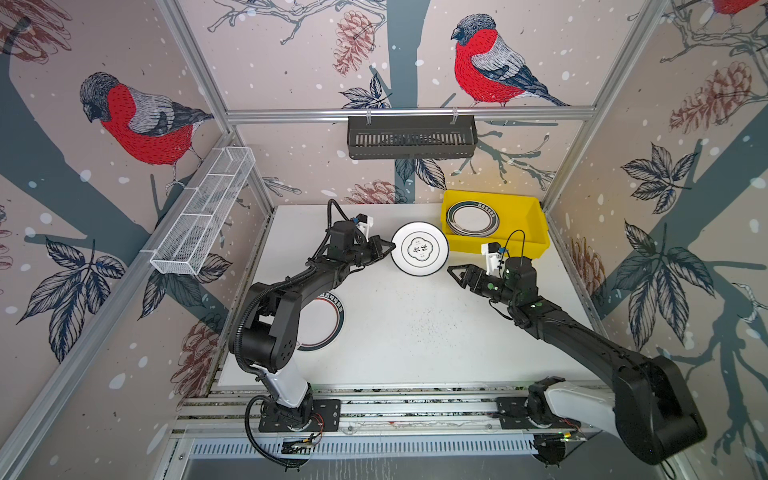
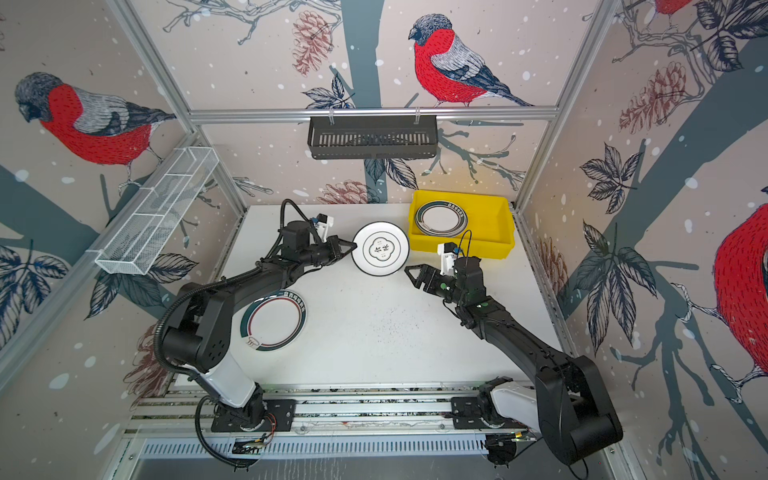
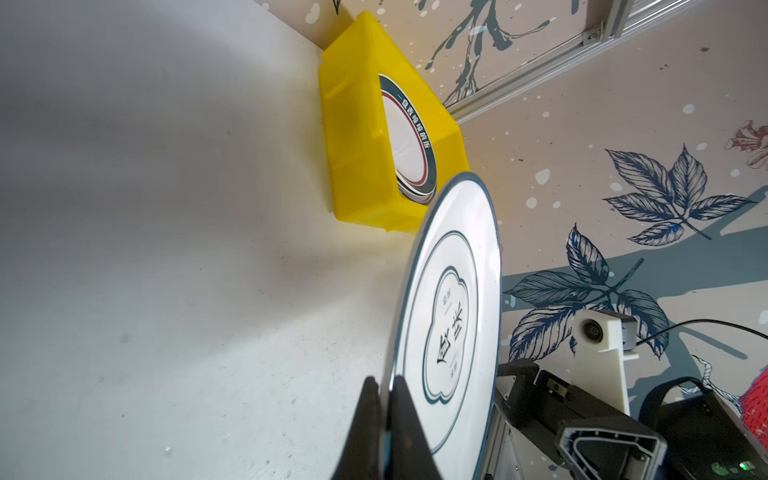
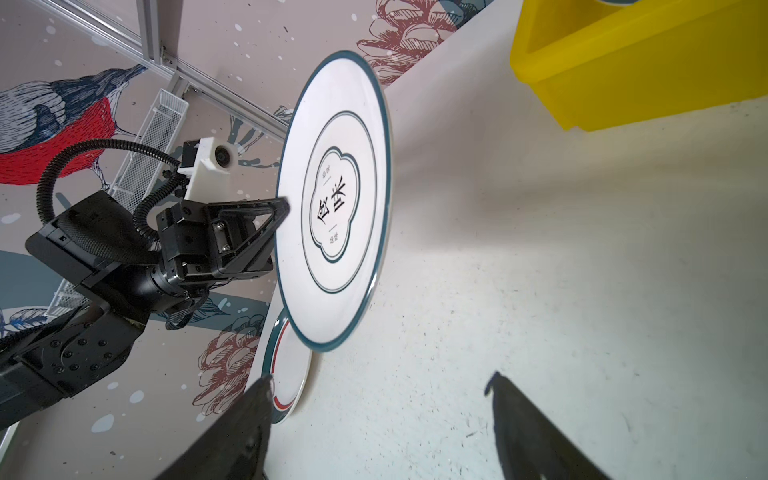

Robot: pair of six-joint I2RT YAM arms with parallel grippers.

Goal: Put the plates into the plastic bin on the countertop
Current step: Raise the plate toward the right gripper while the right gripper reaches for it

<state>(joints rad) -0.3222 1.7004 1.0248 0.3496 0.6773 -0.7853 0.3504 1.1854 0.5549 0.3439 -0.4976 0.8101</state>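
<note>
Far left, a white wire tray [image 1: 202, 212] hangs on the side wall. Below it, at the left of the countertop [image 1: 415, 332], a green-rimmed plate [image 2: 274, 322] lies flat. In a top view the left arm's elbow covers part of it [image 1: 324, 328].

The left arm reaches up and to the right from there. The left gripper [image 1: 390, 247] is pressed together on the left rim of a white plate [image 1: 419, 248] that has a thin dark edge line and black characters in its middle. In the left wrist view the two fingers [image 3: 399, 399] pinch the rim from above and below, with only the plate's thickness between them. The white plate is held face up, roughly level and off the countertop, in the middle of both top views, near the left end of the yellow bin [image 1: 528, 232] but not over it.

On the back wall above hangs a black basket [image 1: 411, 137].

To the right of the white plate and nearer the front, the right gripper [image 1: 453, 275] points at the plate's rim, close to it but not touching. In the right wrist view its jaws are spread wide, with only bare countertop between them.

Farthest right, the yellow bin sits in the back corner of the countertop. A stack of plates [image 1: 472, 219] with green rims lies in its left half.
</note>
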